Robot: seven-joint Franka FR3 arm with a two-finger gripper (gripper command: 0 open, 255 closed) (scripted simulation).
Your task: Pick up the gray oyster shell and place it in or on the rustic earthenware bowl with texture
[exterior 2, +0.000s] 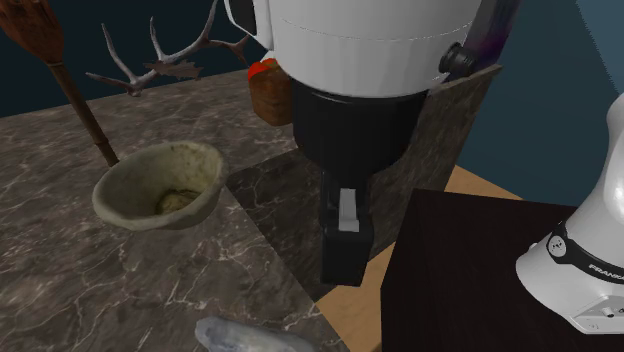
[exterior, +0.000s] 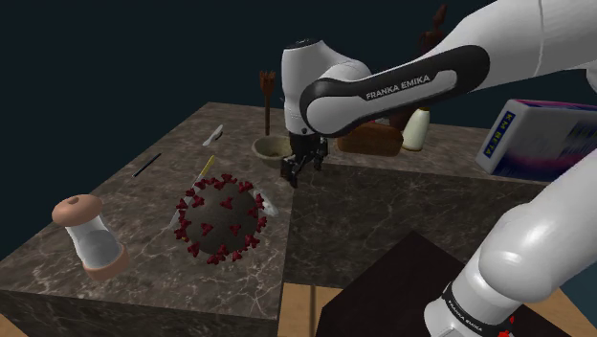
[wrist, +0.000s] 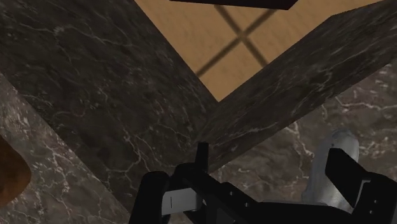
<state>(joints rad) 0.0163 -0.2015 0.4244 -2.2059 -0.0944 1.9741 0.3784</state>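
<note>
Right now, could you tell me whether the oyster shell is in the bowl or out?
Out: the oyster shell lies on the marble tabletop, apart from the bowl.

Spiky ball (exterior: 222, 218) nr shell (exterior: 271, 203); brown stick (exterior 2: 85, 110) beside bowl (exterior 2: 120, 205).

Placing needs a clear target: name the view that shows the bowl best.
The second exterior view: the bowl sits close, rim and inside plainly visible. The shoulder view shows it small and distant.
</note>
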